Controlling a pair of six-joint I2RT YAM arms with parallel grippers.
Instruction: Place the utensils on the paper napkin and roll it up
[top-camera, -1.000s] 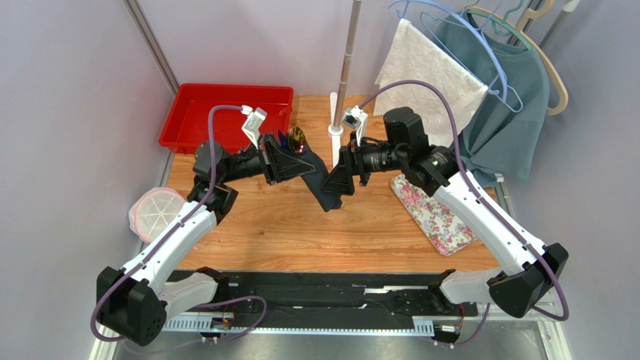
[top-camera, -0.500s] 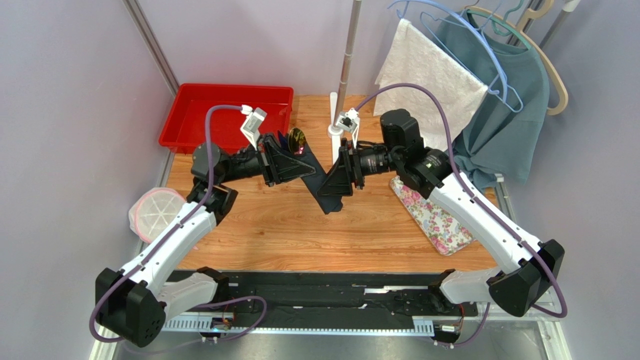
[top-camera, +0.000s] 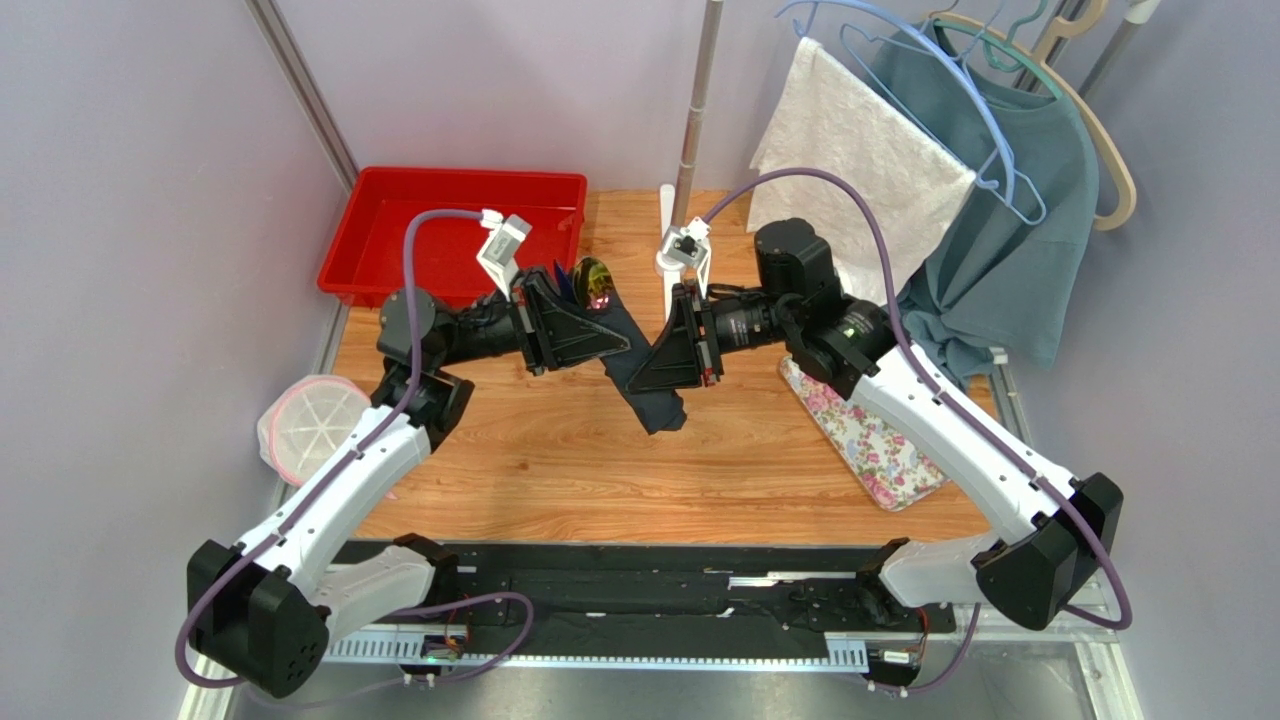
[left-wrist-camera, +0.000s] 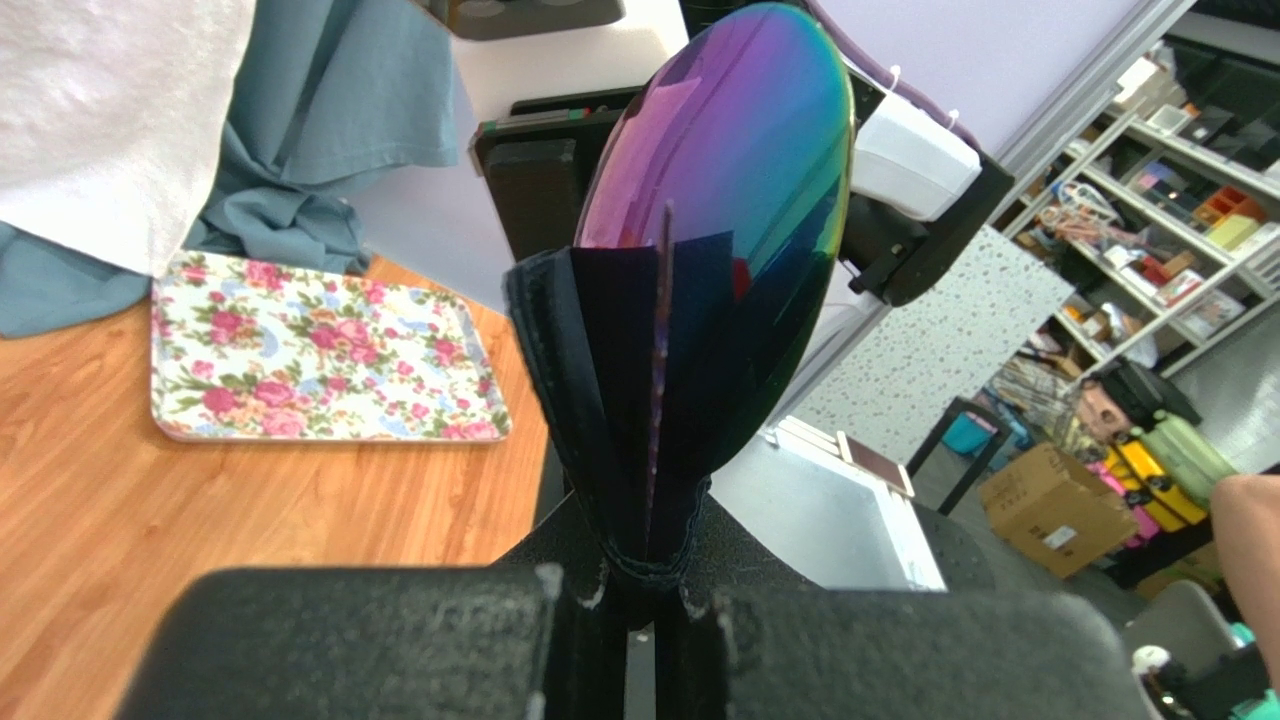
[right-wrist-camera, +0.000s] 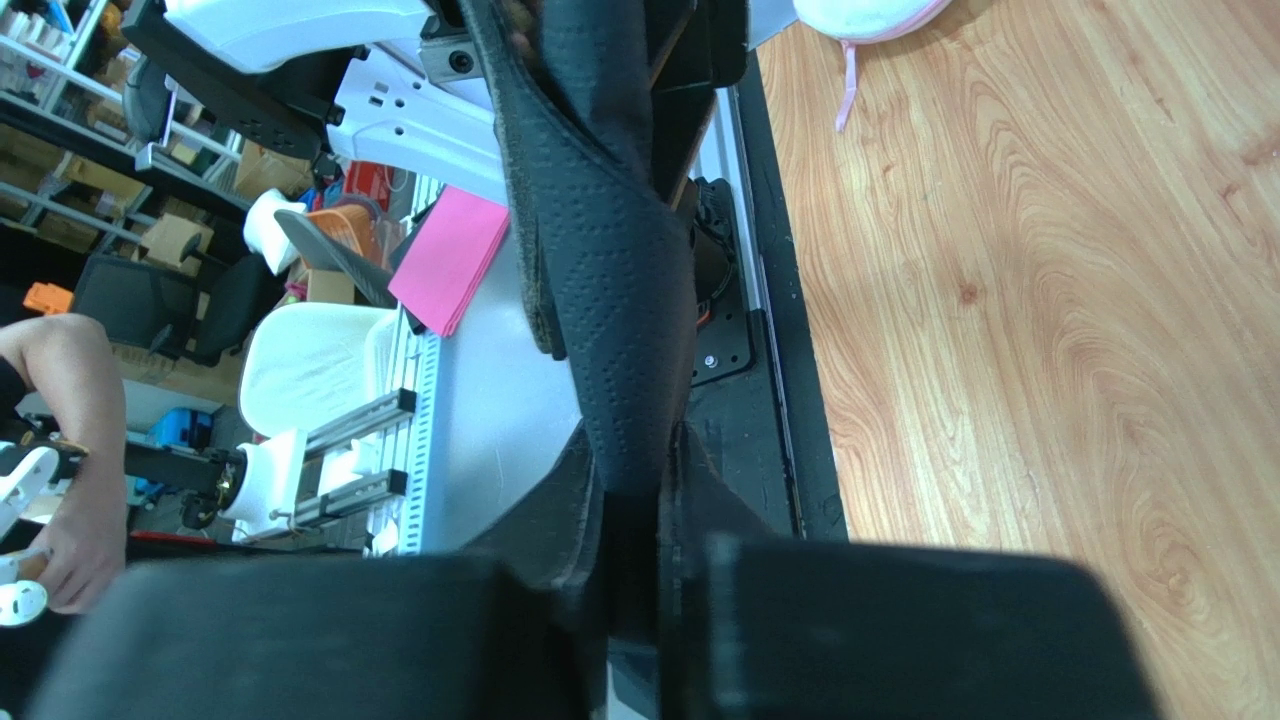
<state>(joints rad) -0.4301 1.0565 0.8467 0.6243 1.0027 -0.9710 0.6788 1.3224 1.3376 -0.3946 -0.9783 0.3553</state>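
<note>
Above the table (top-camera: 601, 480), my left gripper (top-camera: 604, 339) and right gripper (top-camera: 663, 360) each pinch tight on the one black napkin (top-camera: 649, 387) — held off the wood, one spoon (top-camera: 595, 278) poking out. Around: one red bin (top-camera: 451, 179), one floral mat (top-camera: 879, 435), one pole (top-camera: 688, 135) just behind.

Bright even light; faint shadows; wrist-view foregrounds blurred.

I've got bare desk (top-camera: 601, 480) in front; paper napkin (top-camera: 657, 402) hangs mid-centre, pole (top-camera: 687, 150) behind, red bin (top-camera: 451, 225) back-left, floral mat (top-camera: 879, 435) right.
</note>
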